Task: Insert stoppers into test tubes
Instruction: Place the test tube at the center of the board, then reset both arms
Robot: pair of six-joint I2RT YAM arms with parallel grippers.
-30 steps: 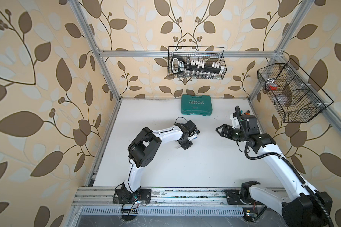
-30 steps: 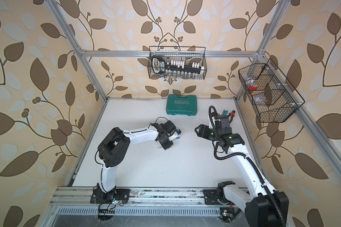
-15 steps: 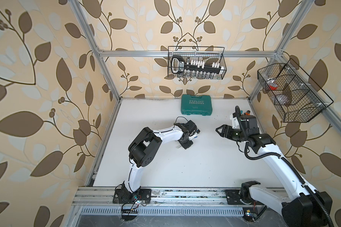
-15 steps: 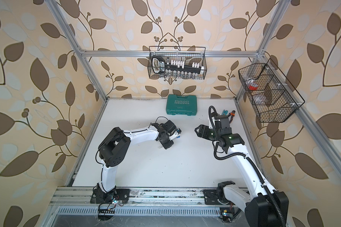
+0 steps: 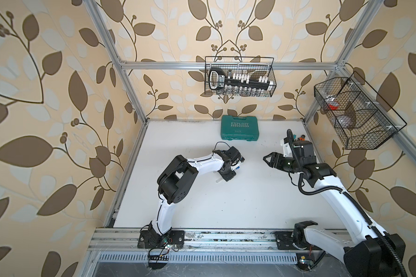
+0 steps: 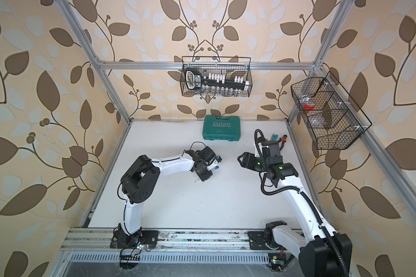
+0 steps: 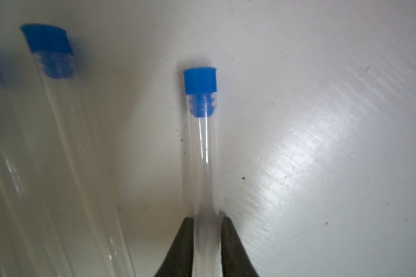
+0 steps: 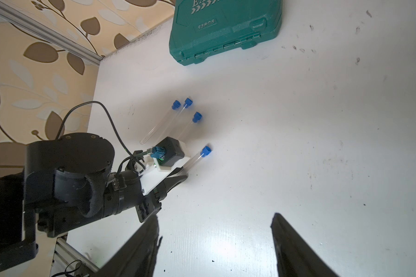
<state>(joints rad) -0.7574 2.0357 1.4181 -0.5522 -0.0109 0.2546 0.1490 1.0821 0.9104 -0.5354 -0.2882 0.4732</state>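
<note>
Glass or plastic, you cannot tell, but the test tube (image 7: 203,167) between the left fingers (image 7: 178,251) looks light, stiff, and smooth enough to slip. Being round, it will likely roll once free on the bench (image 5: 226,203). The fingertips flank its clear wall around the middle of the tube. Whether they pinch it or merely stand beside it, you cannot tell, nor whether it rests on the bench. Take hold on the bare body with a gentle squeeze, never on the plug.

Its blue stopper (image 7: 199,80) sits at the end beyond the fingertips, with its ribbed part inside the mouth. To one side of those fingers lie the other tubes (image 7: 67,124), also plugged. The right wrist view shows four capped in all, so the task looks nearly finished.

Your right fingers (image 8: 135,254) stand wide apart with nothing between them, well away from the tubes.

Beyond both sets of fingers a green case (image 5: 239,130) lies shut. The back basket (image 5: 238,57) holds a black rack (image 5: 240,82) of white-capped vials. The side basket (image 5: 380,99) holds something red in one compartment; the rest is unclear.
</note>
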